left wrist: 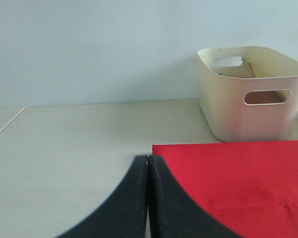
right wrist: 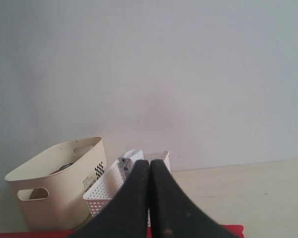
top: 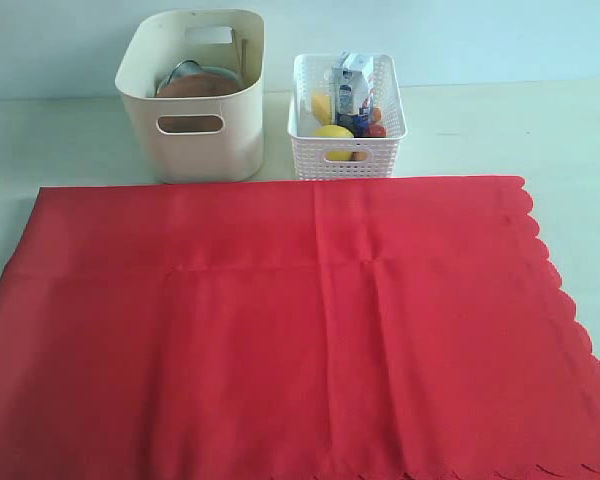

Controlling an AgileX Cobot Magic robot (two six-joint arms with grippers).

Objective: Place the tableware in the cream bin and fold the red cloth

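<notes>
Exterior view has the cloth (top: 310,330) spread flat along the near edge of the surface (top: 480,130), bare and seemingly ready for folding. Toward the far edge the bin (top: 195,140) holds the plate (top: 192,87), and the basket (top: 346,150) a carton (top: 348,85) and fruit (top: 333,133). The left end effector (left wrist: 148,198) and right end effector (right wrist: 149,198) are closed, empty.

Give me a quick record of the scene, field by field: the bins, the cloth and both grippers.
cream bin: back left, holds brown plate and a steel item
white basket: right of the bin, holds milk carton and yellow fruit
red cloth: spread flat, unfolded, in front of both
left gripper: jaws shut, empty
right gripper: jaws shut, empty
</notes>
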